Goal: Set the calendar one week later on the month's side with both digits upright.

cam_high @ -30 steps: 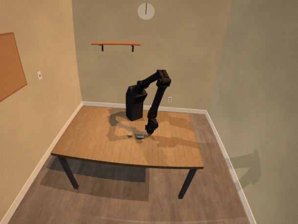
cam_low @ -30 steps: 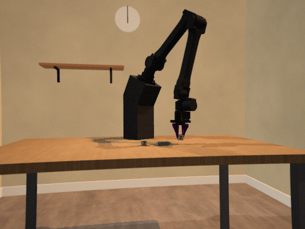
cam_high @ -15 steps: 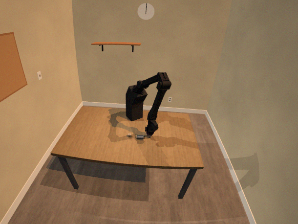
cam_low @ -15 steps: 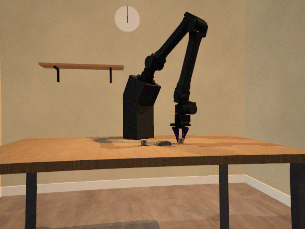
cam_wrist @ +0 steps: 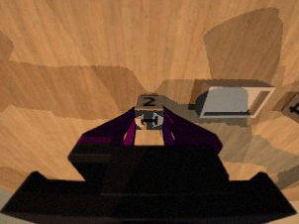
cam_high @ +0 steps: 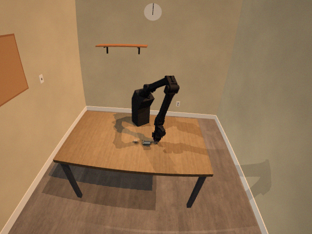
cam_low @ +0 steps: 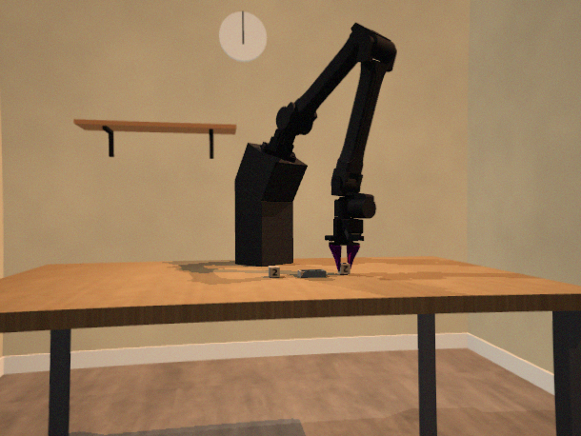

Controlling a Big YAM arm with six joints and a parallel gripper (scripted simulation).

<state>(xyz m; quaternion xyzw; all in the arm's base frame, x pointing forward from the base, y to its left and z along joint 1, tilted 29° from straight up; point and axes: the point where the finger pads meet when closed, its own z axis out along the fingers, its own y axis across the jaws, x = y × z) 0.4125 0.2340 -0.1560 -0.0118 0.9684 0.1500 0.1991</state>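
My gripper [cam_low: 345, 267] [cam_wrist: 149, 110] [cam_high: 156, 140] is shut on a small wooden digit cube [cam_low: 345, 268] [cam_wrist: 149, 113] whose visible face reads 2. It holds the cube at the table top, just right of the tray in the exterior view. The grey calendar tray [cam_low: 311, 273] [cam_high: 147, 142] [cam_wrist: 229, 101] lies flat on the table and holds no cube. A second cube [cam_low: 274, 271] [cam_high: 135, 141] stands on the table left of the tray and shows a 2. In the wrist view this cube [cam_wrist: 292, 106] is cut by the right edge.
The arm's black base block [cam_low: 263, 209] [cam_high: 141, 108] stands on the wooden table [cam_low: 143, 295] behind the tray. A wall shelf [cam_low: 154, 127] and a clock [cam_low: 242, 36] hang on the back wall.
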